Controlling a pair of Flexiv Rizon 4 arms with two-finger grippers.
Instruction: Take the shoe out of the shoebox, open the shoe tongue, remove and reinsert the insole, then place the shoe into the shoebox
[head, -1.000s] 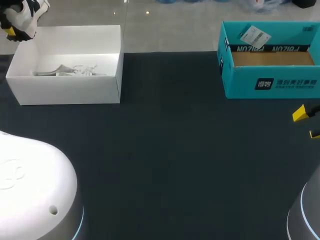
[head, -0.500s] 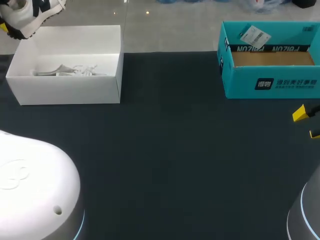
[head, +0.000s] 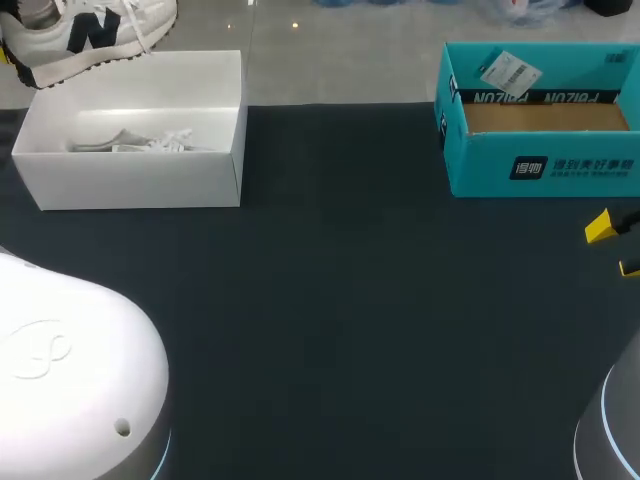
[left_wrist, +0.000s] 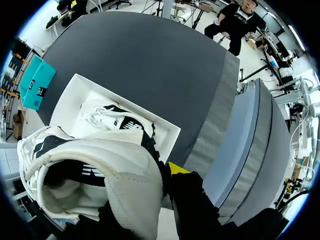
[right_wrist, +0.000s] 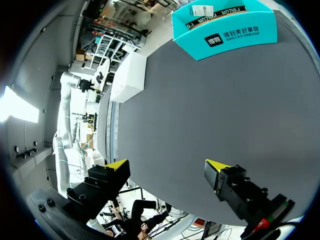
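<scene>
A white sneaker (head: 85, 32) with a black letter on its side hangs in the air over the far rim of the white shoebox (head: 140, 180). In the left wrist view my left gripper (left_wrist: 161, 176) is shut on the heel of this sneaker (left_wrist: 95, 175); one yellow fingertip (left_wrist: 177, 168) shows and the other is hidden behind the heel. A second sneaker (left_wrist: 117, 120) lies inside the shoebox (left_wrist: 67, 105) below. My right gripper (head: 615, 247) stands open at the table's right edge, and in its own view the right gripper (right_wrist: 166, 167) has nothing between its fingers.
A teal cardboard box (head: 540, 120) with an open top stands at the back right, with a tagged label leaning inside it. The dark table top (head: 340, 300) stretches between the two boxes.
The sneaker in my left gripper has swung to the right, coming further into the head view above the shoebox. The right arm has not moved.
</scene>
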